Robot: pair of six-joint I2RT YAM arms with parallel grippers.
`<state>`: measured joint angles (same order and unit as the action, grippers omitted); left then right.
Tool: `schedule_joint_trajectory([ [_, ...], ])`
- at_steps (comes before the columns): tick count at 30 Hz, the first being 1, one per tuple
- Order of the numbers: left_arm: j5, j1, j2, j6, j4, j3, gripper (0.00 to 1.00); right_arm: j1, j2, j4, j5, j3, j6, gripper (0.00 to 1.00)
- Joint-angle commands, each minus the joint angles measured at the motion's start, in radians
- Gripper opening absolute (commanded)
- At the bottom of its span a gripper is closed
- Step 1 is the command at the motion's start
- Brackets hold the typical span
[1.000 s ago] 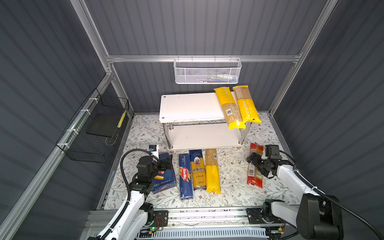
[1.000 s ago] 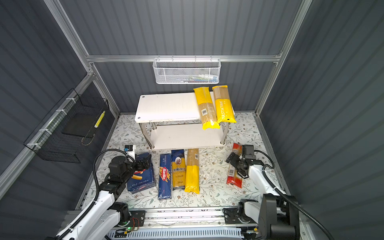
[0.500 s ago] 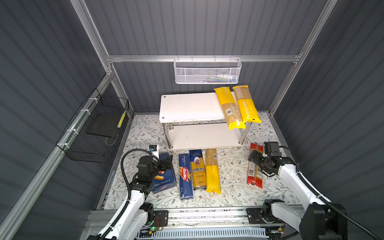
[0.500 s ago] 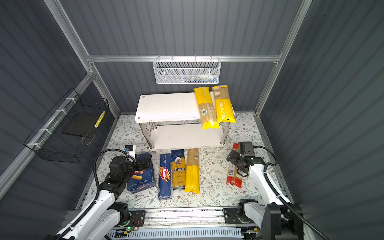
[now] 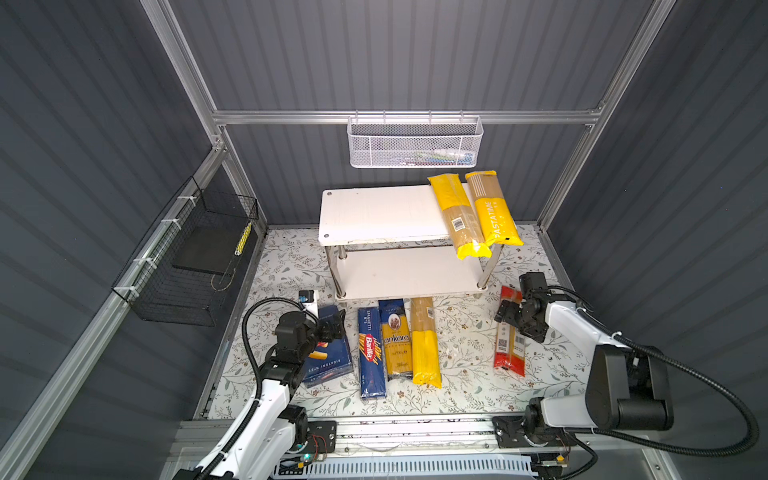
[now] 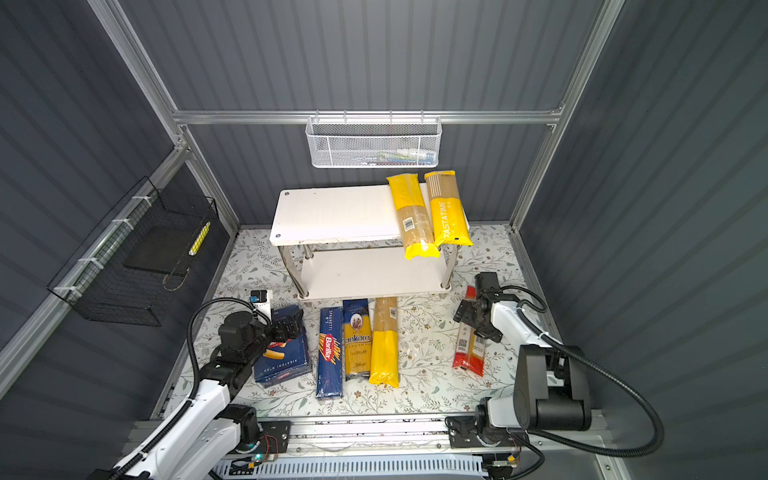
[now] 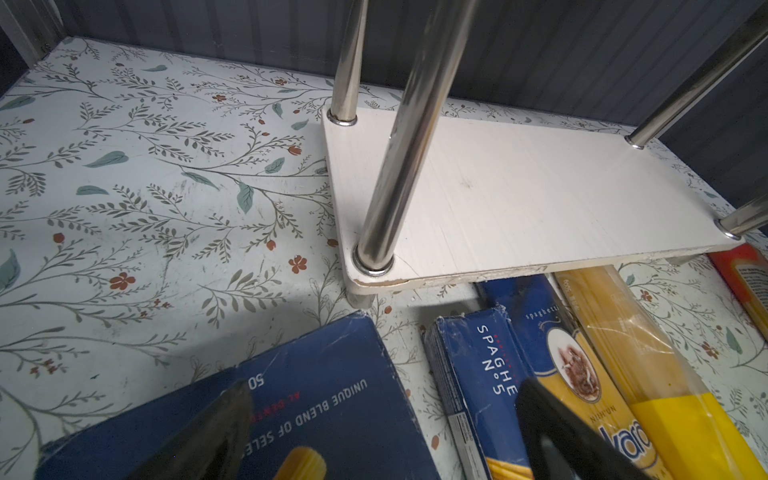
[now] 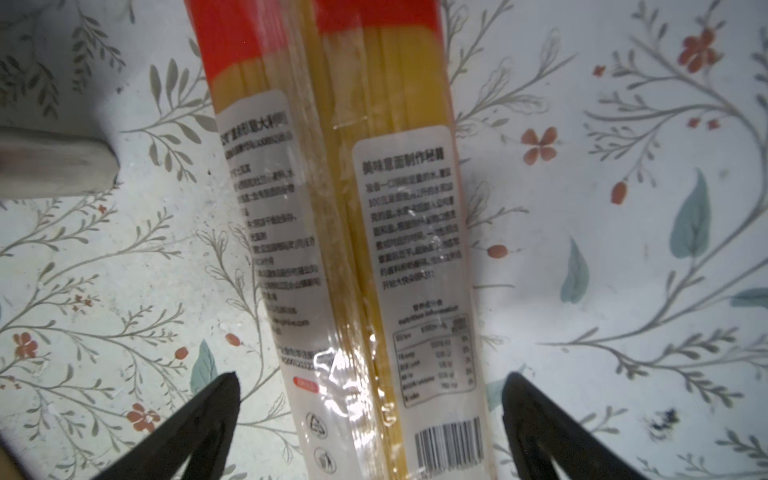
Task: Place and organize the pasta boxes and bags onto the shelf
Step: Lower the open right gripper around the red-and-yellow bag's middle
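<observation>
Right gripper (image 8: 370, 380) hanging spread wide, jaws straddling the red-and-clear bag (image 5: 510, 353), not yet pinching. It has just finished widening and edging over the pack. Bag lying flat on the floral table (image 5: 465, 345), right of the shelf (image 5: 374, 216). Left gripper (image 7: 386, 386) hovering open over the rigatoni box (image 5: 328, 363). Pickup looking imminent.

The narrow blue box (image 5: 371, 353) reads "Barilla" and "SPAGHETTI"; the yellow-and-navy bag (image 5: 395, 340) to its right, "ankara". The wide blue box (image 5: 330, 363) says "RIGATONI", and the far-right yellow bag (image 5: 493, 212) on the shelf (image 5: 374, 212) "PASTATIME".

red bag (image 8: 332, 249) print blurred, ends cropped.
</observation>
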<state>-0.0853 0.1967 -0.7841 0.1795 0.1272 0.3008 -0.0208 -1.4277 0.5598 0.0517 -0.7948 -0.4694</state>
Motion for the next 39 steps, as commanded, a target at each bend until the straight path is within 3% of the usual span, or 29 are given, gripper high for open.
schedule_joint_trajectory([
  [1, 0.004, -0.002, 0.003, -0.001, 0.002, 0.015, 1.0, -0.001, -0.039, 0.031, -0.005, -0.035, 0.03, 0.99],
  [22, -0.004, -0.002, -0.018, -0.005, 0.005, 0.024, 0.99, -0.002, -0.211, 0.048, 0.002, -0.129, 0.078, 0.98],
  [31, 0.001, -0.001, -0.007, -0.003, 0.004, 0.02, 1.0, -0.004, -0.204, -0.007, -0.059, -0.094, 0.061, 0.81],
  [39, -0.002, -0.002, -0.003, -0.005, 0.003, 0.018, 0.99, -0.004, -0.152, -0.029, -0.04, -0.062, 0.038, 0.7],
])
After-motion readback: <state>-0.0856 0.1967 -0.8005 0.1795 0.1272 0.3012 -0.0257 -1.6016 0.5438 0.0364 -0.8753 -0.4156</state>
